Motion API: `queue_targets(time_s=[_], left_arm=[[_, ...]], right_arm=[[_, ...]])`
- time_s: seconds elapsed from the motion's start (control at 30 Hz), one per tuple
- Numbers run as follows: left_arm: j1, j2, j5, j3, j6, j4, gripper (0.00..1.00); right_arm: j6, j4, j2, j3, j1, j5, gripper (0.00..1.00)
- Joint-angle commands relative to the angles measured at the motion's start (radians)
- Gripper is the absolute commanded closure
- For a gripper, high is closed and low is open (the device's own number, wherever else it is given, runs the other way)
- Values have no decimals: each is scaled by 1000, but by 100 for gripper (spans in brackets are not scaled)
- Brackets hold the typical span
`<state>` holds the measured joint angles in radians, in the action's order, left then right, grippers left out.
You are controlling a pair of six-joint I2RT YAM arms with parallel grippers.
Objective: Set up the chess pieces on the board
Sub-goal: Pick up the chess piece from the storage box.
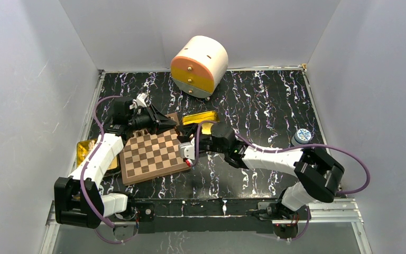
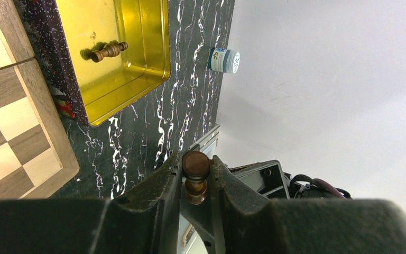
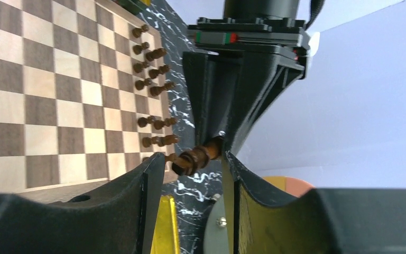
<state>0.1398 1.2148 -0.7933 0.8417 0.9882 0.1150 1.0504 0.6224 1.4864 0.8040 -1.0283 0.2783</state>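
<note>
The board [image 1: 153, 156] lies left of centre on the marbled table. Several dark brown chess pieces [image 3: 150, 69] stand in two rows along one edge of the board [image 3: 42, 90]. My left gripper [image 1: 175, 126] hovers over the board's far right corner. In the left wrist view this left gripper [image 2: 196, 161] is shut on one chess piece [image 2: 196, 177]. In the right wrist view that held piece [image 3: 195, 156] pokes out between the tips of my right gripper [image 3: 192, 161], whose jaws stand apart around it. My right gripper [image 1: 189, 153] sits at the board's right edge.
A gold tin [image 2: 137, 63] beside the board holds one lying piece [image 2: 108, 51]. A second gold tin [image 1: 84, 151] lies left of the board. A cream and orange drawer unit [image 1: 200, 64] stands at the back, and a small blue-lidded jar [image 1: 302, 136] at the right.
</note>
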Motion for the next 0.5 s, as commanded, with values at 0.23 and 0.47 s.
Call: queue_targets(time_s=[0.23,0.47], left_arm=[[3,-60,-15,-32,19,18,89],[3,-76,18,-32,11,21,63]], right_arm=[[80,211,15,-19,-13,-52,68],[-4,246,9,-42,-17,-16,91]])
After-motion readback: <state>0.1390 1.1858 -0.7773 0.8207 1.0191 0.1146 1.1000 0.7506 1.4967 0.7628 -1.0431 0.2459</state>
